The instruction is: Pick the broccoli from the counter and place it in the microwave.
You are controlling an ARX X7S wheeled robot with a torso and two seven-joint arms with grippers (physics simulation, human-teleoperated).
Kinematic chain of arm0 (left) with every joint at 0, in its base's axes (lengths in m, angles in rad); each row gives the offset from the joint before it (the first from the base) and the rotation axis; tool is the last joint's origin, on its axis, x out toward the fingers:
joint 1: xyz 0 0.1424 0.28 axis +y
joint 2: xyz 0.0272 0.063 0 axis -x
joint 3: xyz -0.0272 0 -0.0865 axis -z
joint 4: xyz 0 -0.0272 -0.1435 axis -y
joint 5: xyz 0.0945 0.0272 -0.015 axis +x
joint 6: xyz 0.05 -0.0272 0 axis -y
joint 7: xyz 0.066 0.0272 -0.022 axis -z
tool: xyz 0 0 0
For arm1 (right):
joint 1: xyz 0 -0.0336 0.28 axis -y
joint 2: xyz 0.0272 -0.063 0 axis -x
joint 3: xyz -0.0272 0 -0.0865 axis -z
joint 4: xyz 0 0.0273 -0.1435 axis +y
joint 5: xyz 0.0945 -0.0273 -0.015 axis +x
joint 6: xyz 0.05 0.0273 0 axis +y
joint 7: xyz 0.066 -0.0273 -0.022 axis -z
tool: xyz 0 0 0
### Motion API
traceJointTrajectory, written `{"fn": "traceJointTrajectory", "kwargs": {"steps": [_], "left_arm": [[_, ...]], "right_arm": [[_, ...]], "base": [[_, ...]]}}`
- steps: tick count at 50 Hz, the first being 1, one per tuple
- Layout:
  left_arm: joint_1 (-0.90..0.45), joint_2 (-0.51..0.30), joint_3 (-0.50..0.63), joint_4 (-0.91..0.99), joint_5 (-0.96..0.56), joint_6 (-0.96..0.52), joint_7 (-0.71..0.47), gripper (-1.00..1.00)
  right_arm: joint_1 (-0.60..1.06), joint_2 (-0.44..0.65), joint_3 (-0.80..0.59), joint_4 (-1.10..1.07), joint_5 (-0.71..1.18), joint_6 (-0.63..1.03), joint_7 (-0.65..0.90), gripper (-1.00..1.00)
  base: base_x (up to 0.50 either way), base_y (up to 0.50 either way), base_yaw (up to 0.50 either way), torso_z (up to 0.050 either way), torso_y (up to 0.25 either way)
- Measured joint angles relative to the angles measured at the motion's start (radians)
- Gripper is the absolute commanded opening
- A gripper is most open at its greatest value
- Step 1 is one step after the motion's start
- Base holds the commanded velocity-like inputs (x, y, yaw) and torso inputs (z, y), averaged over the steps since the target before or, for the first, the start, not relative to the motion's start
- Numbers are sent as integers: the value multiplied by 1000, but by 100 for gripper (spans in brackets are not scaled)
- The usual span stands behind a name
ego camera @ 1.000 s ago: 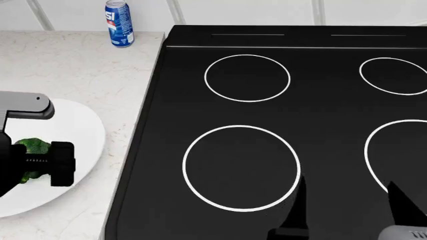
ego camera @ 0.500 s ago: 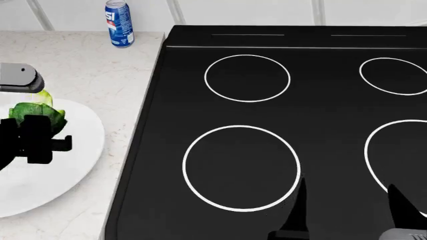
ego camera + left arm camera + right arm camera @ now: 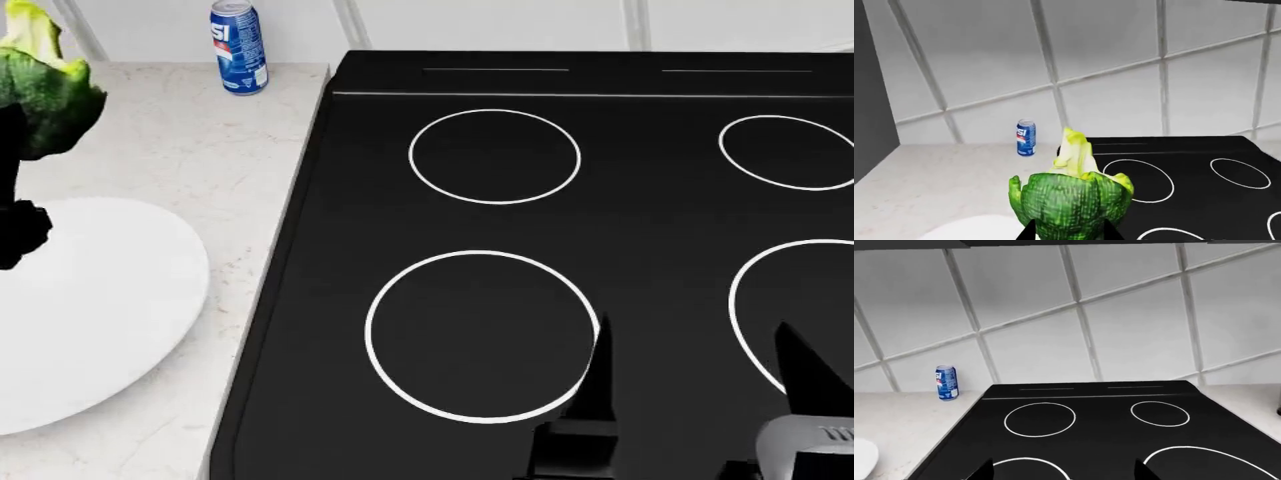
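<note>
1. The broccoli [image 3: 46,88] is in my left gripper [image 3: 1069,234], lifted clear of the counter [image 3: 174,150] and of the white plate [image 3: 107,310]. In the head view it sits at the far left edge, high over the stone just beyond the plate's rim.
2. In my left wrist view the dark green floret head [image 3: 1071,202] fills the space between my two black fingertips [image 3: 1029,233], which press in on it from either side. The pale yellow-green stem [image 3: 1073,152] points away from my palm, toward the tiled wall [image 3: 1107,55].
3. So my left claw is closed around the broccoli, opened only as wide as the floret itself.
4. My right gripper [image 3: 694,375] hangs low over the near part of the black stove top [image 3: 587,220]. Its two dark fingers [image 3: 594,385] stand well apart with nothing between them, framing the gap between the two near burner rings.
5. The right wrist view agrees: both fingertips [image 3: 984,471] show at the edge of that picture, spread wide, with only the stove top between them.
6. A blue soda can [image 3: 239,46] stands upright on the counter against the wall, just beside the stove's back left corner and well apart from the plate.
7. The plate lies flat on the counter, near the stove's left edge but not touching it.
</note>
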Motion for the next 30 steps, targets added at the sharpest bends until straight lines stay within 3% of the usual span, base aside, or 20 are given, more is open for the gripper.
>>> {"fn": "traceJointTrajectory", "kwargs": {"steps": [23, 30], "left_arm": [[260, -56, -208, 233, -43, 133, -44, -100], [294, -65, -231, 259, -56, 156, -56, -100]], "right_arm": [[55, -12, -8, 17, -15, 0, -37, 100], [52, -9, -8, 13, -13, -6, -40, 100]], "base": [[0, -2, 0, 0, 0], [0, -436, 0, 0, 0]]}}
